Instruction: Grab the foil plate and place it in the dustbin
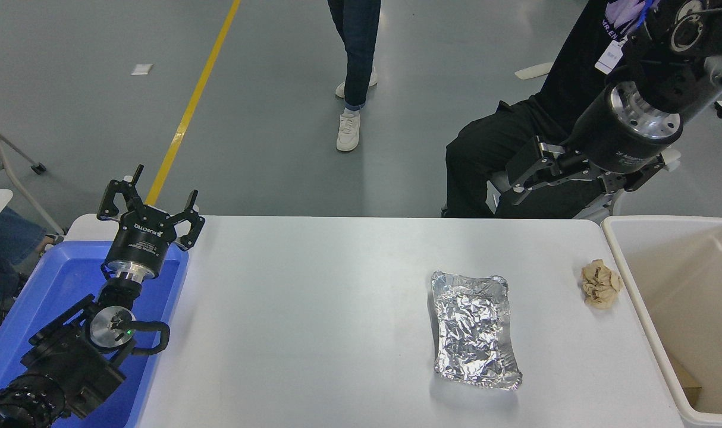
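The foil plate (pixel 474 330) lies flat on the white table (pixel 313 309), right of centre, shiny and crinkled. The dustbin (pixel 682 309), a cream rectangular bin, stands at the table's right end. My right gripper (pixel 524 168) hangs high beyond the table's far right edge, well above and behind the plate, its fingers open and pointing down, holding nothing. My left gripper (pixel 148 193) is parked at the lower left over the blue tub, open and empty.
A crumpled tan paper ball (pixel 600 284) lies between the plate and the bin. A blue plastic tub (pixel 63 297) stands at the table's left end. A seated person in black (pixel 515 137) is behind the far right edge; another person's legs (pixel 355 65) stand further back.
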`<control>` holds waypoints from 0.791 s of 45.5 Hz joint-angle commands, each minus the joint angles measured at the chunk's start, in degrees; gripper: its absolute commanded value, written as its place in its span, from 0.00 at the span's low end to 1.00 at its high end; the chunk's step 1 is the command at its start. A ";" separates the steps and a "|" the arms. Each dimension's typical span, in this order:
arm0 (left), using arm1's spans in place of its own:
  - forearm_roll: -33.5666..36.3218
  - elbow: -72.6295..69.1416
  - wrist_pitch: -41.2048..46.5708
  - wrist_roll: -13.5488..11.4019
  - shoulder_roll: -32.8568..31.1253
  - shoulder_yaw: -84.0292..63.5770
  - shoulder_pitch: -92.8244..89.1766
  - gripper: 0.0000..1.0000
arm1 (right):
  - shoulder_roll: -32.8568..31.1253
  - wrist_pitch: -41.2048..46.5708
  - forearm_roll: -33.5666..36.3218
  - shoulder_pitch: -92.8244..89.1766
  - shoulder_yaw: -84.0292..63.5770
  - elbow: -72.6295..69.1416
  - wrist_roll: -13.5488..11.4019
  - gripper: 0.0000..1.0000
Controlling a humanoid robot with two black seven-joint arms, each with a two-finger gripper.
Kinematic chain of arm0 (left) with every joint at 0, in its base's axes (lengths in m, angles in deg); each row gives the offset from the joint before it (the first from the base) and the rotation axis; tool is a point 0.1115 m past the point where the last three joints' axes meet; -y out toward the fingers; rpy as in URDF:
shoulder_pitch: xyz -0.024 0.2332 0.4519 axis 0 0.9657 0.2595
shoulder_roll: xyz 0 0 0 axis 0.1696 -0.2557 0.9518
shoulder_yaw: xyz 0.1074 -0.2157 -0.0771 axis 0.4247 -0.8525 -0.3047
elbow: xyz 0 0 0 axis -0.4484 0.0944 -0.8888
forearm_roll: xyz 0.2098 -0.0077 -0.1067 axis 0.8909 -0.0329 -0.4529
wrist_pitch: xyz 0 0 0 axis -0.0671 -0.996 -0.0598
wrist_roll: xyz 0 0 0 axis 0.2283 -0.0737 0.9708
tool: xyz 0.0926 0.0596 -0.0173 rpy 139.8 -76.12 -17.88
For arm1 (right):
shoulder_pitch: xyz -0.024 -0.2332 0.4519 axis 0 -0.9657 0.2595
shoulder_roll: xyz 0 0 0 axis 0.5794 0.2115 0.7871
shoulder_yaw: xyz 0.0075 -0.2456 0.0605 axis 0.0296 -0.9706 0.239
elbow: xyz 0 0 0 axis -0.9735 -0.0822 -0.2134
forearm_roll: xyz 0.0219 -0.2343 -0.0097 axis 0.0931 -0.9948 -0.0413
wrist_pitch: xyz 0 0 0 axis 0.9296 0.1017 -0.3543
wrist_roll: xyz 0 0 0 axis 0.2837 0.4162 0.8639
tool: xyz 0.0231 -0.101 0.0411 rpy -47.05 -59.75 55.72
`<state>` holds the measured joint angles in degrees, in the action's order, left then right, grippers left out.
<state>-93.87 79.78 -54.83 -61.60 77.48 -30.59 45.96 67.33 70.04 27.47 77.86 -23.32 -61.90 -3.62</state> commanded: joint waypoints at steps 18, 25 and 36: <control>0.00 0.00 -0.01 0.04 0.00 0.09 0.00 0.98 | -0.06 0.00 0.01 -0.09 0.09 0.00 0.00 1.00; 0.00 0.00 -0.01 0.04 0.00 0.09 0.00 0.98 | 0.03 0.00 0.01 -0.09 0.09 0.00 0.00 1.00; 0.00 0.00 -0.01 0.04 0.00 0.00 0.00 0.98 | -0.24 0.00 0.01 -0.17 -0.26 0.00 0.00 1.00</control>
<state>-93.86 79.77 -54.85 -61.56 77.48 -30.57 45.96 67.33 70.04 27.49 77.76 -23.25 -61.90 -3.62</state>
